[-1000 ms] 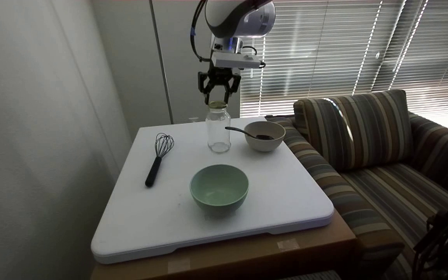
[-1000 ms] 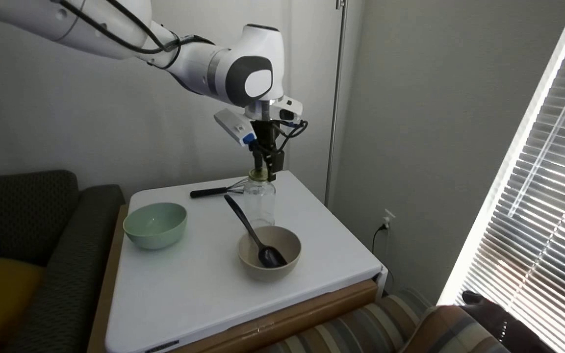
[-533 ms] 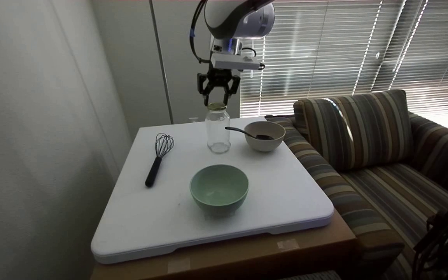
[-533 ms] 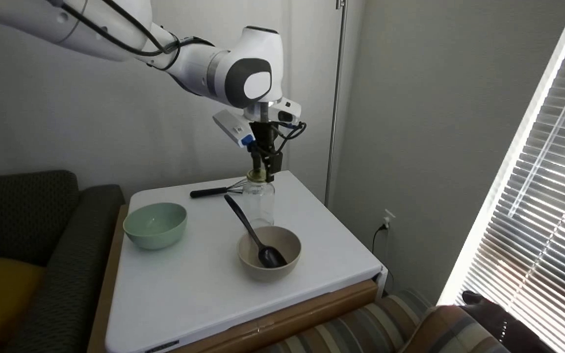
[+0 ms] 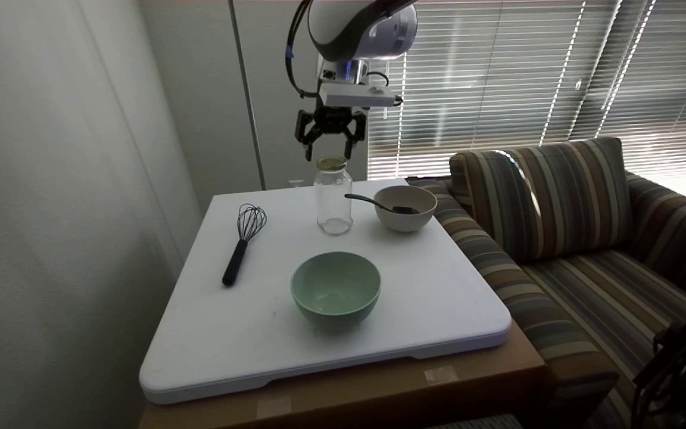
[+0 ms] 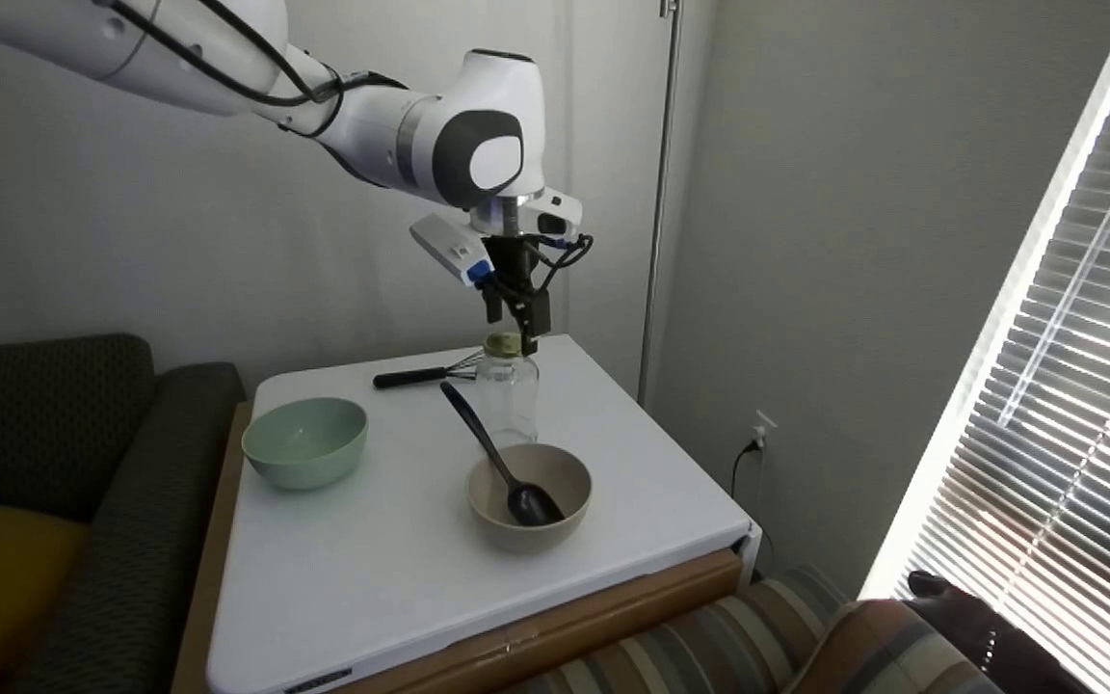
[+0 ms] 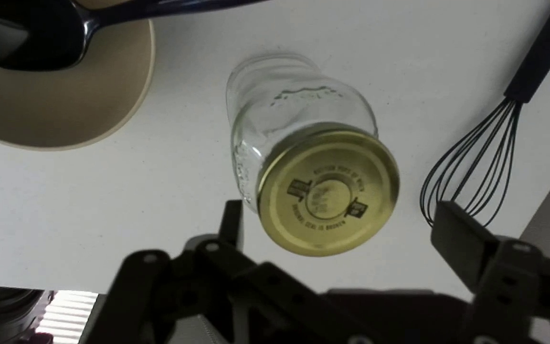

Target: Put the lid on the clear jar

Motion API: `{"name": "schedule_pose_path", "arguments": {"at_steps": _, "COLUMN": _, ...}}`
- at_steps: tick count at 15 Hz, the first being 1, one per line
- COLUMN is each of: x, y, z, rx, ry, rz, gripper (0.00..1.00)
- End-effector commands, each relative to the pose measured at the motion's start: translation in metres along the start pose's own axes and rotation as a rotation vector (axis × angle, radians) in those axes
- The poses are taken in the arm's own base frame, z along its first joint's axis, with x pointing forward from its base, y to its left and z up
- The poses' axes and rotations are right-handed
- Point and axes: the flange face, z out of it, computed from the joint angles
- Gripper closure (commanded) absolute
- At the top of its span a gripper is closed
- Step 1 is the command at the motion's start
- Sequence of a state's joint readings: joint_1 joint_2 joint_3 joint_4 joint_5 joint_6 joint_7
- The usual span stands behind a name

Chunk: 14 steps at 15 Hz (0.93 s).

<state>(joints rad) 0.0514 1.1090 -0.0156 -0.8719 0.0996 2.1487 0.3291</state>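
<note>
The yellowish-green lid (image 7: 327,229) rests on the mouth of the clear jar (image 7: 280,105), which stands upright on the white table. Both exterior views show the lid (image 5: 331,164) capping the jar (image 5: 334,205) and lying level as far as I can tell. My gripper (image 7: 337,210) is open, its fingers spread to either side of the lid with a gap at each side. In an exterior view the gripper (image 5: 329,155) hangs just above the lid, nothing held. Whether the lid is screwed tight cannot be seen.
Close beside the jar is a beige bowl (image 6: 488,516) with a black spoon (image 6: 531,503) whose handle leans toward the jar. A pale green bowl (image 5: 335,292) stands at the front of the table (image 5: 212,345). A black whisk (image 5: 234,262) lies to one side.
The fingers have spread apart and let go of the lid, which stays on the jar. After dipping slightly, the arm has shifted a little sideways; the jar stands almost where it was.
</note>
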Motion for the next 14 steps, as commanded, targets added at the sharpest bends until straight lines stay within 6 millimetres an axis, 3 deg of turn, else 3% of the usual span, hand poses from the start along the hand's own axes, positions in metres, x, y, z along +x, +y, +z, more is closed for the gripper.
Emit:
{"name": "schedule_pose_path", "arguments": {"at_steps": 1, "x": -0.009, "y": -0.008, "z": -0.029, "rx": -0.052, "ry": 0.017, "rz": -0.034, "gripper": 0.0}}
{"name": "schedule_pose_path", "arguments": {"at_steps": 6, "x": -0.034, "y": -0.03, "z": -0.093, "rx": -0.076, "ry": 0.021, "rz": -0.1, "gripper": 0.0}}
{"name": "schedule_pose_path", "arguments": {"at_steps": 10, "x": -0.064, "y": -0.053, "z": -0.146, "rx": -0.014, "ry": 0.021, "rz": -0.198, "gripper": 0.0}}
{"name": "schedule_pose_path", "arguments": {"at_steps": 11, "x": -0.04, "y": -0.057, "z": -0.127, "rx": -0.026, "ry": 0.047, "rz": -0.153, "gripper": 0.0}}
{"name": "schedule_pose_path", "arguments": {"at_steps": 14, "x": -0.056, "y": -0.063, "z": -0.149, "rx": -0.017, "ry": 0.039, "rz": -0.18, "gripper": 0.0}}
